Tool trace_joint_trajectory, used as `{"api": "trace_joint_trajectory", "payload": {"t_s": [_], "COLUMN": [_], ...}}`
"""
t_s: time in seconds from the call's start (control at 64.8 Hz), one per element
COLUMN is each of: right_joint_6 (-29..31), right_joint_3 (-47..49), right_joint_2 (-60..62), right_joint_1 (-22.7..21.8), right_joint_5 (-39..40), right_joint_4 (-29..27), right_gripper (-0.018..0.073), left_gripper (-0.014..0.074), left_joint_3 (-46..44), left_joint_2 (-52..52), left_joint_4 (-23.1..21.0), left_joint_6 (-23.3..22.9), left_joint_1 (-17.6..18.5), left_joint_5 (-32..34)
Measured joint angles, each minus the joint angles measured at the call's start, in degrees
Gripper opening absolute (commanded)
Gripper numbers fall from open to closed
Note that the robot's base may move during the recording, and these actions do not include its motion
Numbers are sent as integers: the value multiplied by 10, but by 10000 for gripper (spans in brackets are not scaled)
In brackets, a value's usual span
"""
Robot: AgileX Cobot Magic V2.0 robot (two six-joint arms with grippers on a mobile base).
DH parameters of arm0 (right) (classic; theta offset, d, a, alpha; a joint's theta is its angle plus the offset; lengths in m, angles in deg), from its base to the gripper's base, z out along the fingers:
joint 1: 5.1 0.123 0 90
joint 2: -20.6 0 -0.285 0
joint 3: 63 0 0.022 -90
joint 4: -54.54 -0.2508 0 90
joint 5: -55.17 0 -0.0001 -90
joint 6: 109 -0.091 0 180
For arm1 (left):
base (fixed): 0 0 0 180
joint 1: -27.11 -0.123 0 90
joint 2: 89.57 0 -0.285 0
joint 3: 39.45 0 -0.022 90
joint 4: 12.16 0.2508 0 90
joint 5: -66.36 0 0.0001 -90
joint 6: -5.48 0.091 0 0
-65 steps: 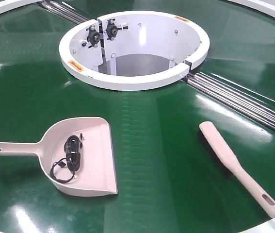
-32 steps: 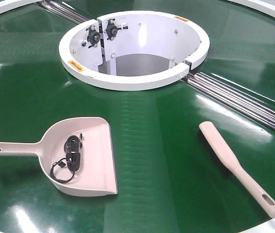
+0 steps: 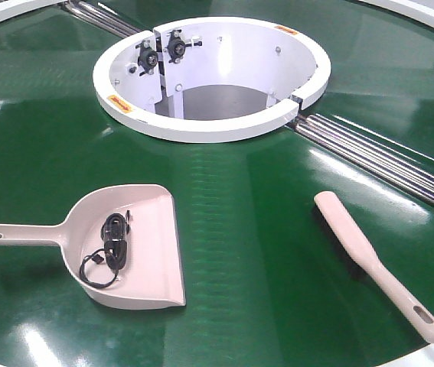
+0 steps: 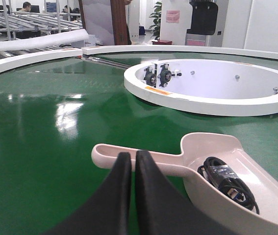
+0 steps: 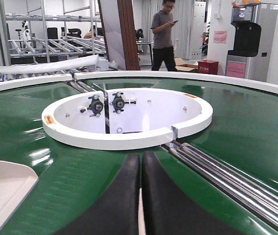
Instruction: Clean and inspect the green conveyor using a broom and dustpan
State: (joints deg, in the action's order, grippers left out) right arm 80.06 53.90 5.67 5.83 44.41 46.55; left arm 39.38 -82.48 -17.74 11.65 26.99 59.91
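Glossy green conveyor point(image 3: 224, 229) — matt plastic dustpan point(image 3: 151, 229), broom point(image 3: 354, 241)

My workspace: one conveyor, two cleaning tools, one stray cable.

I count one green conveyor point(image 3: 224, 214), one dustpan point(image 3: 136, 245), one broom point(image 3: 373, 264), one coiled black cable point(image 3: 113, 245) in the pan, and two steel roller strips point(image 3: 385, 157).

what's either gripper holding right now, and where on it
Nothing. Both grippers' fingers are closed on empty air: the left gripper sits just short of the dustpan handle, and the broom lies untouched on the conveyor.
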Motion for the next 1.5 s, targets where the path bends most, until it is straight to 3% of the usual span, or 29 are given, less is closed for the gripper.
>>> {"api": "trace_joint_trajectory", "payload": {"t_s": [0.401, 0.617, 0.725, 0.864, 1.496], "right_joint_6": [0, -56, -91, -102, -104], "right_joint_3": [-2, -51, -91, -148, -157], "right_joint_2": [0, 0, 2, 40, 78], "right_joint_1": [-4, -86, -103, -105, -105], "right_joint_5": [0, 19, 57, 108, 84], "right_joint_4": [13, 59, 72, 80, 90], "right_gripper": [-8, -8, -8, -8, -8], "left_gripper": [-6, -6, -6, -6, -6], "left_joint_3": [0, 0, 0, 0, 0], "left_joint_2": [0, 0, 0, 0, 0], "left_joint_4": [0, 0, 0, 0, 0], "left_joint_6": [0, 0, 0, 0, 0], "left_joint_1": [0, 0, 0, 0, 0], "left_joint_5": [0, 0, 0, 0, -1]}}
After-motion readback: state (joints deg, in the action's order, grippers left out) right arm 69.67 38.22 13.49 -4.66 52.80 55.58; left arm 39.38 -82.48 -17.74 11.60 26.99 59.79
